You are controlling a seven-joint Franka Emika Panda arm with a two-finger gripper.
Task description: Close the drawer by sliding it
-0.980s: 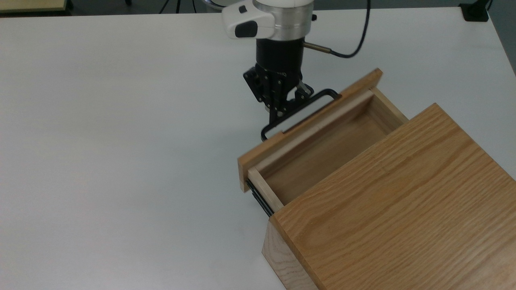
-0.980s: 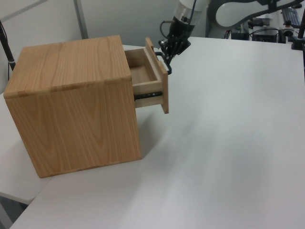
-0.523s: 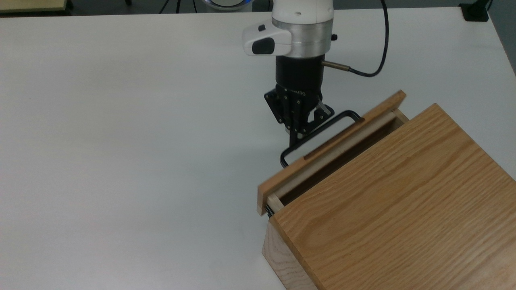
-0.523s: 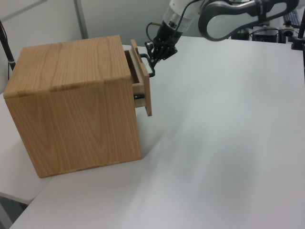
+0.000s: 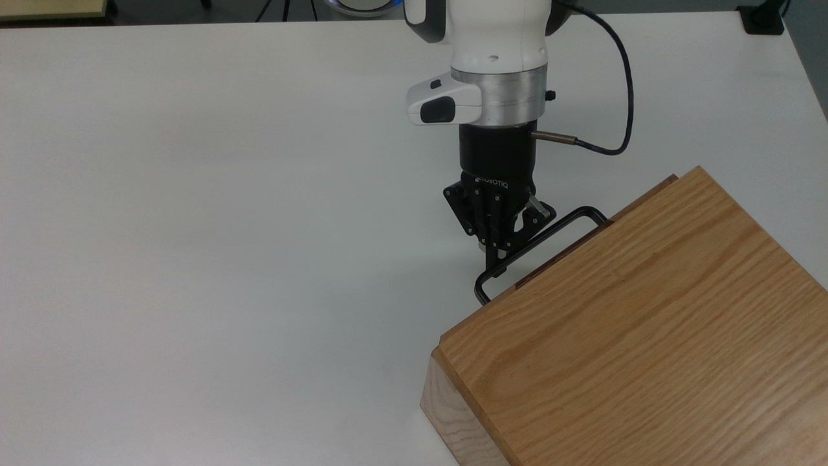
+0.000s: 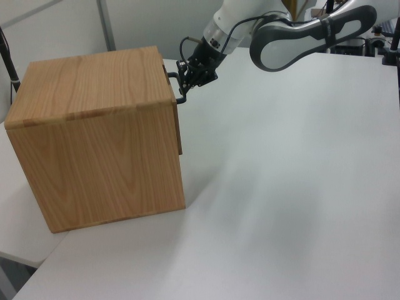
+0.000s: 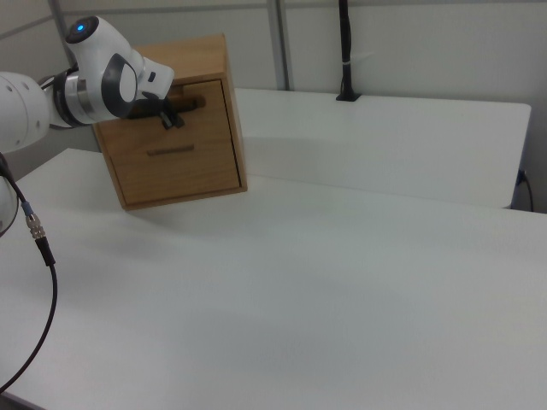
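Note:
The drawer (image 6: 177, 125) sits pushed into the oak cabinet (image 5: 647, 336), its front panel about flush with the cabinet's face. In the top view a thin strip of the panel's top edge shows along the cabinet's edge, and the long black bar handle (image 5: 563, 226) juts out towards the top view's upper left. My gripper (image 5: 501, 254) points down with its fingers shut on that handle near its lower end. The left view has the gripper (image 6: 187, 78) at the cabinet's upper right corner. In the right view the handle (image 7: 184, 104) lies partly behind my wrist.
The cabinet stands on a broad white table (image 5: 194, 226) that stretches open to the top view's left. A black cable (image 5: 614, 123) loops from my wrist. A lower panel with a slot (image 7: 169, 151) shows under the drawer. A black post (image 7: 344, 51) stands at the table's back.
The drawer has slid from well open into the cabinet until its inside is hidden. My gripper travelled with the handle, towards the top view's lower right, keeping its grip.

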